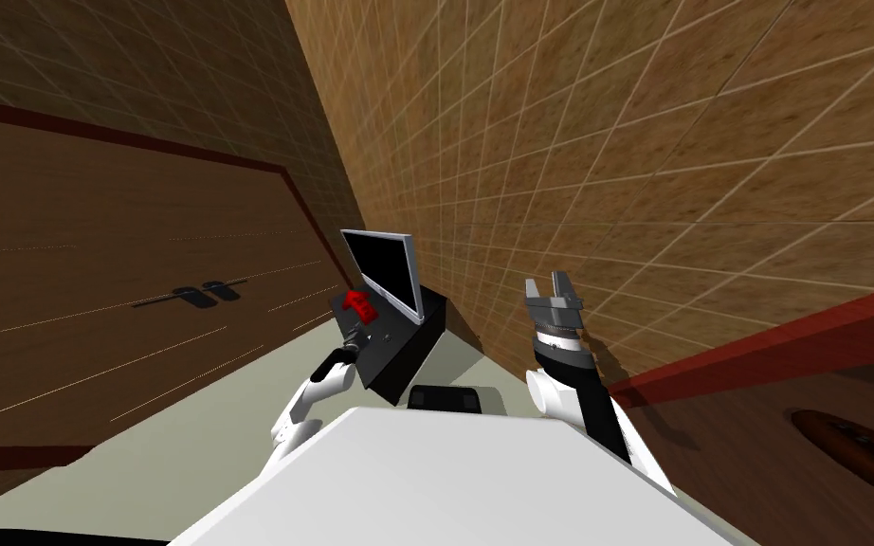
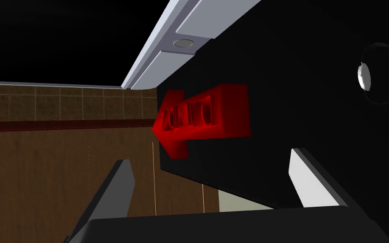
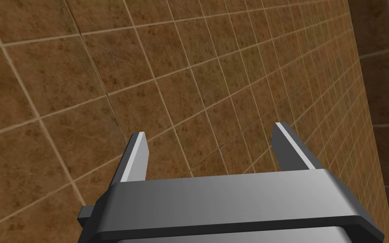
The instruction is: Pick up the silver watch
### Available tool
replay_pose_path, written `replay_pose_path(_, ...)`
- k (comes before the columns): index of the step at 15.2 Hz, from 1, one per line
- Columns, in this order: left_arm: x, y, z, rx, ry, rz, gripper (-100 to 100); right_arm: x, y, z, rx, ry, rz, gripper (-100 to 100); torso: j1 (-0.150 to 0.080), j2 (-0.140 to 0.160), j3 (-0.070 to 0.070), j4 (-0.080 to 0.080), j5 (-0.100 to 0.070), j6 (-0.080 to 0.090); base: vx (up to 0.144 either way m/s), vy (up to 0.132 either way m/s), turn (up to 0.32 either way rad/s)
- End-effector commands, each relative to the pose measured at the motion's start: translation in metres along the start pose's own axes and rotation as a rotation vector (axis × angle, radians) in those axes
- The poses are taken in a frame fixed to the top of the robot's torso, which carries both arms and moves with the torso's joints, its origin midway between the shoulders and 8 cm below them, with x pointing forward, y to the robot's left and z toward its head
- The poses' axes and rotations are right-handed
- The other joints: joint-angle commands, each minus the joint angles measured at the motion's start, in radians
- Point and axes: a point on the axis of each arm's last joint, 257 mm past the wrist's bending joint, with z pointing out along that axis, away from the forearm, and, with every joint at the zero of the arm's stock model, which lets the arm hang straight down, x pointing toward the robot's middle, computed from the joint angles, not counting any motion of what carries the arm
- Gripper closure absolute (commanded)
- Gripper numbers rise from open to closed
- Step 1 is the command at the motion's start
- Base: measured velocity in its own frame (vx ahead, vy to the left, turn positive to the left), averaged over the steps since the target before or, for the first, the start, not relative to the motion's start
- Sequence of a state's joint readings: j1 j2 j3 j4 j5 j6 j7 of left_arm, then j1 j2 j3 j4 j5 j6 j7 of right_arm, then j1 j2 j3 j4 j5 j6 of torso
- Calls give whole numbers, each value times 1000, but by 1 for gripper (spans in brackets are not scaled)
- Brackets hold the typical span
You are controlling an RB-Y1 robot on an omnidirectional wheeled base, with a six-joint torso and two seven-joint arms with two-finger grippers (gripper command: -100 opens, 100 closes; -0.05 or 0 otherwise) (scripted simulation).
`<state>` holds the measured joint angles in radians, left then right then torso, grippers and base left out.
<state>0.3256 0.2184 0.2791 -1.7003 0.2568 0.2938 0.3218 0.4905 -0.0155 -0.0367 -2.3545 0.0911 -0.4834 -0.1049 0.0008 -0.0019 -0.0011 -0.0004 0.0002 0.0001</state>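
The watch (image 2: 375, 78) is a thin dark ring with a small pale face (image 2: 363, 76), lying on the black stand (image 2: 307, 126) off to one side, beyond my left gripper's fingertips. My left gripper (image 2: 210, 177) is open and holds nothing, with one finger (image 2: 121, 183) over the floor and the other (image 2: 301, 179) over the stand. In the head view the left gripper (image 1: 355, 343) reaches onto the black stand (image 1: 411, 355). My right gripper (image 1: 552, 284) is raised beside the tiled wall, and its wrist view shows the right gripper (image 3: 210, 143) open and empty.
A red block-shaped object (image 2: 202, 116) lies on the stand just ahead of the left fingers, also visible as the red object (image 1: 359, 303). A silver-framed screen (image 1: 383, 270) stands at the stand's back. The tiled wall is close on the right, and a brown door with dark handles (image 1: 203, 294) is on the left.
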Motion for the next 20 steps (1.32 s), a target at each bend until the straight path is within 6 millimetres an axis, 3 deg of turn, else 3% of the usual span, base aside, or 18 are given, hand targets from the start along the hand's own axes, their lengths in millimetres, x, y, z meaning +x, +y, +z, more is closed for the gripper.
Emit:
replay_pose_path(1, -16, 16, 2, -54, -35, -20, -100, 0, 0, 0, 0, 0, 0, 0, 0, 0, 0, 0, 0, 0, 28, 1, -100)
replay_pose_path(2, -31, 27, 4, -91, -66, -46, -100, 0, 0, 0, 0, 0, 0, 0, 0, 0, 0, 0, 0, 0, 43, 2, -154)
replay_pose_path(5, -50, 53, 3, -171, -115, -76, -100, 0, 0, 0, 0, 0, 0, 0, 0, -2, -1, 0, 0, 0, 49, -1, -111)
replay_pose_path(6, -50, 53, 3, -172, -115, -76, -100, 0, 0, 0, 0, 0, 0, 0, 0, -2, -1, 0, 0, 0, 37, -1, -34)
replay_pose_path(9, -79, 85, 0, -270, -185, -135, -100, 0, 0, 0, 0, 0, 0, 0, 0, -2, -1, 0, 0, 0, 49, 0, -106)
replay_pose_path(11, -80, 88, -1, -283, -189, -136, -100, 0, 0, 0, 0, 0, 0, 0, 0, -2, -1, -1, 0, 0, 47, 8, -73)
replay_pose_path(12, -93, 103, -4, -329, -221, -165, -100, 0, 0, 0, 0, 0, 0, 0, 0, -2, -1, 0, 0, 0, 51, 3, -87)
replay_pose_path(20, -134, 158, -26, -515, -340, -282, -100, 0, 0, 0, 0, 0, 0, 0, 0, -5, -3, -1, 0, 0, 83, 8, -114)
